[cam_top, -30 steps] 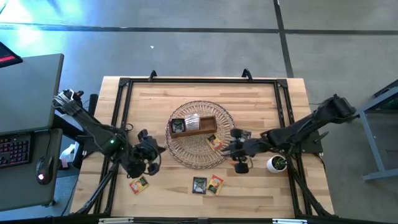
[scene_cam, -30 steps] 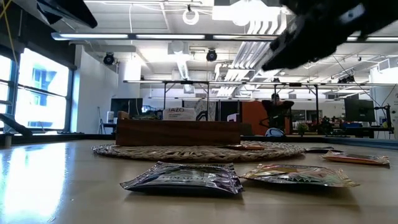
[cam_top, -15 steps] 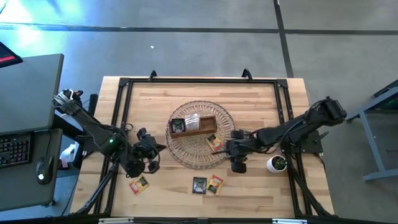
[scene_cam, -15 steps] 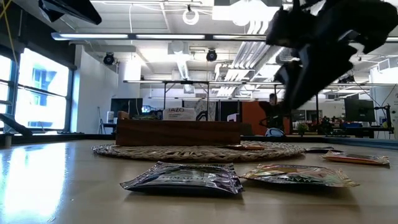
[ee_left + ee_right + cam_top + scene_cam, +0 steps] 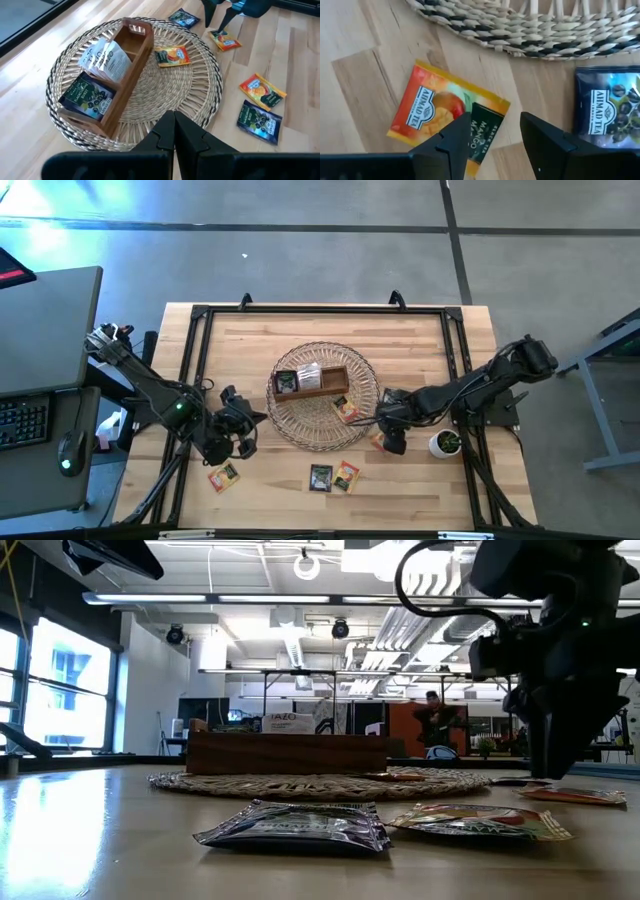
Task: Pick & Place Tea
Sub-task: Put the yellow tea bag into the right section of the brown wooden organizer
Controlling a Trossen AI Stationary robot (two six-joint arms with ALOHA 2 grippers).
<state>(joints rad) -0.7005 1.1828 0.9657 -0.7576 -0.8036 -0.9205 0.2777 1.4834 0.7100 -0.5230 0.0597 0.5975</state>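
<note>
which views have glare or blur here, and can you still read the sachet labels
High view: bright bluish glare on the floor at upper left; the sachets are too small to read. Low view: the nearest dark sachet is soft, and the right gripper shows as a dark silhouette against bright ceiling lights. Right wrist view: sharp, the orange sachet reads "Ahmad Tea" and "Mango", between open fingers.

I count four orange tea sachets (image 5: 262, 90), three black tea sachets (image 5: 257, 117), white tea sachets (image 5: 107, 57) numbering two as far as I can tell, one wooden tray (image 5: 136, 52), one wicker basket (image 5: 202, 95)
</note>
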